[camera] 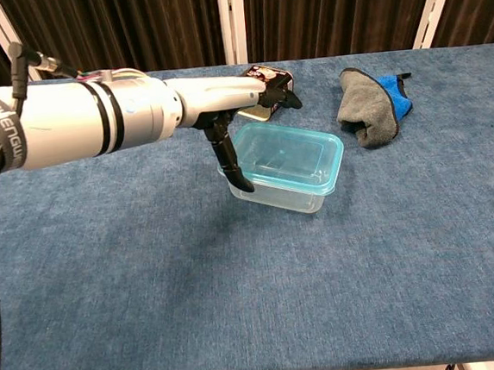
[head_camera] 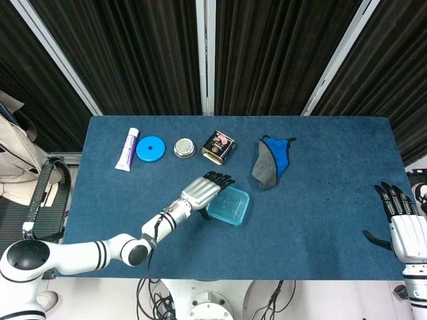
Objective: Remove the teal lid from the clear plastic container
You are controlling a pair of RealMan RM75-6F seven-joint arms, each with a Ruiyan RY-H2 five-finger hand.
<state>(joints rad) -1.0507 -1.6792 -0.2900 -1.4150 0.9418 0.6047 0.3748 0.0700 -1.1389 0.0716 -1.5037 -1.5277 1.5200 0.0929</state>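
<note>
The left robot hand point(camera: 227, 109) is reaching over the container point(camera: 288, 177) near the middle of the worktop point(camera: 151, 280); its fingers are spread, the thumb is touching the container's left side, and whether it is truly gripping is unclear. The teal lid point(camera: 289, 156) is sitting on top, tilted. The right robot hand point(head_camera: 400, 220) is resting with fingers apart, over the worktop's right edge, partly cut off.

White arm point(camera: 68, 123), black bands, black-fingered left hand point(camera: 232, 108).

The container point(head_camera: 227, 205) sits mid-table point(head_camera: 320, 200), just right of the left robot hand point(head_camera: 201, 190), tin point(head_camera: 218, 147) behind.
</note>
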